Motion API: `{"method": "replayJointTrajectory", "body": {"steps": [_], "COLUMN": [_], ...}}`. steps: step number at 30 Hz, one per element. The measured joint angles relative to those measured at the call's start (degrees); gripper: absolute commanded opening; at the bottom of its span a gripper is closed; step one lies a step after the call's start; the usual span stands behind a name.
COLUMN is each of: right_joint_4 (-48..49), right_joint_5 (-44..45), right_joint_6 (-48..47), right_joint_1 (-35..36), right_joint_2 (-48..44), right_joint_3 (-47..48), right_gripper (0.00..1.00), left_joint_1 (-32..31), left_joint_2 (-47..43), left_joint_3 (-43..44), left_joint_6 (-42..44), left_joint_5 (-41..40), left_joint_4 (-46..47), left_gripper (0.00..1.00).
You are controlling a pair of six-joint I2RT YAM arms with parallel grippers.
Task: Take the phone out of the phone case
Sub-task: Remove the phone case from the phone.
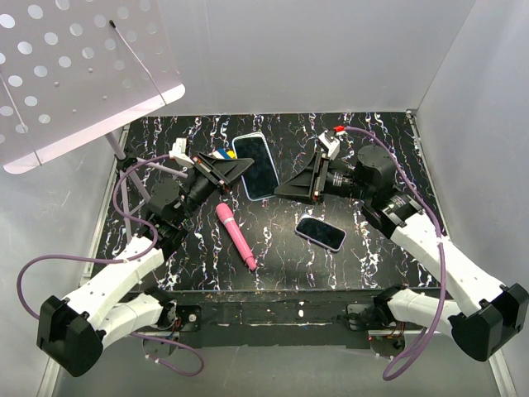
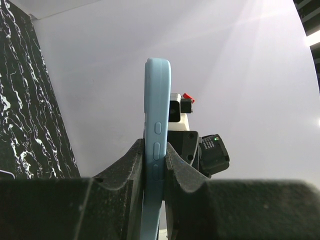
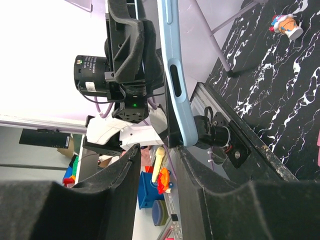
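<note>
The phone point(image 1: 257, 166), dark screen up, sits in its light blue phone case point(image 2: 157, 120) and is held above the middle of the table. My left gripper point(image 2: 155, 165) is shut on the case's long edge, one finger on each face. From the top view the left gripper point(image 1: 238, 170) grips the case's left side. My right gripper point(image 3: 157, 155) stands open at the case's point(image 3: 176, 80) lower end. The case's corner touches the tip of one finger point(image 3: 192, 165), and nothing lies between the fingers. In the top view the right gripper point(image 1: 283, 190) is at the phone's lower right.
A second phone point(image 1: 320, 233) in a purplish case lies flat on the marbled table point(image 1: 372, 248), right of centre. A pink stick-like object point(image 1: 235, 236) lies near the front middle. A white perforated stand point(image 1: 74, 74) rises at the back left. A small figurine point(image 3: 286, 25) stands on the table.
</note>
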Motion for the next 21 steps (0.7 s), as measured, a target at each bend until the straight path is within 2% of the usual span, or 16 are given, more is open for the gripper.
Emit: {"method": "replayJointTrajectory", "body": {"steps": [9,15,19,20,21], "right_joint_4": [0.6,4.5,7.3,7.7,8.1], "right_joint_5": [-0.3,-1.2,-1.7,-1.8,-2.0], "right_joint_6": [1.4,4.0,5.8,6.0,6.2], "right_joint_1": [-0.2,-0.3,-0.5,-0.5,-0.5], "right_joint_2": [1.9,3.8,4.5,4.6,4.6], "right_joint_3": [0.3,0.3,0.3,0.3,0.3], "right_gripper": [0.41,0.38,0.33,0.29,0.21], "left_joint_1": [0.3,-0.9,-2.1,-2.4,-2.8], "left_joint_2": [0.0,1.3,2.3,2.3,2.4], "left_joint_3": [-0.6,-1.1,-1.6,-1.6,-1.6], "left_joint_6": [0.0,-1.2,-2.3,-2.4,-2.3], "left_joint_5": [-0.3,-1.4,-2.9,-3.2,-3.5], "left_joint_4": [1.3,4.3,5.9,5.9,5.9], "left_gripper": [0.00,0.00,0.00,0.00,0.00]}}
